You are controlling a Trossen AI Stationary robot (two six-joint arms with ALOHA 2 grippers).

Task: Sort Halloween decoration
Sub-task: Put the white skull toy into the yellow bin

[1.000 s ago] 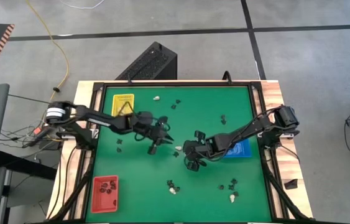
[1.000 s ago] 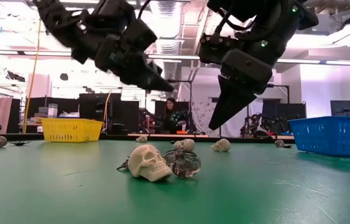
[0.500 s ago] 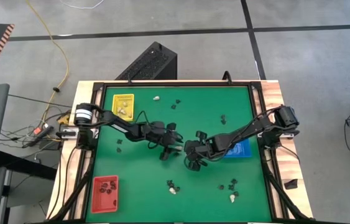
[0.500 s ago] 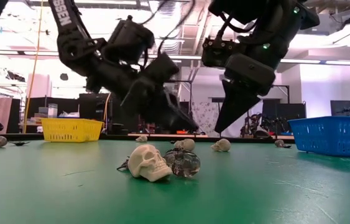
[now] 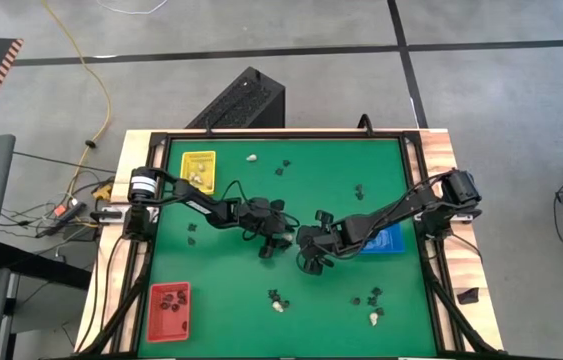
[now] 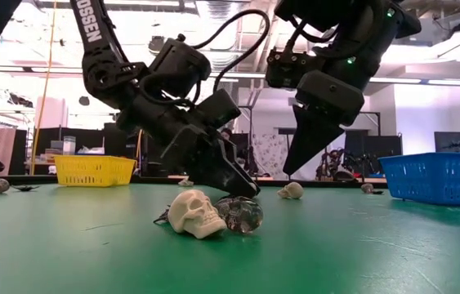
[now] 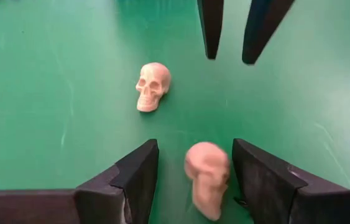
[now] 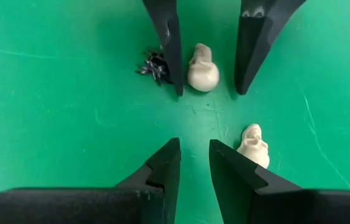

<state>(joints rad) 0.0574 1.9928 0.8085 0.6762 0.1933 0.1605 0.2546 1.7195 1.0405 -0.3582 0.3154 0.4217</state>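
Note:
Small cream skulls and black trinkets lie scattered on the green table. My left gripper (image 5: 279, 238) is open and low over the table's middle. Its fingers (image 7: 138, 171) stand on either side of a cream skull (image 7: 207, 177) that lies on the mat. A black spider (image 8: 156, 65) lies just beside one of those fingers. My right gripper (image 5: 306, 252) hovers close by, toward the table's right, with a narrow gap between its fingertips (image 8: 194, 165) and nothing in it. A second cream skull (image 8: 252, 146) lies on the mat next to it.
The yellow tray (image 5: 199, 165) at the far left holds cream pieces. The red tray (image 5: 169, 305) at the near left holds black ones. The blue tray (image 5: 386, 240) sits under the right arm. A cream skull (image 6: 197, 214) and a clear one (image 6: 242, 214) lie near the front edge.
My left gripper has moved a little to the right and come down to the mat beside my right gripper. Its fingers have opened and now straddle the cream skull.

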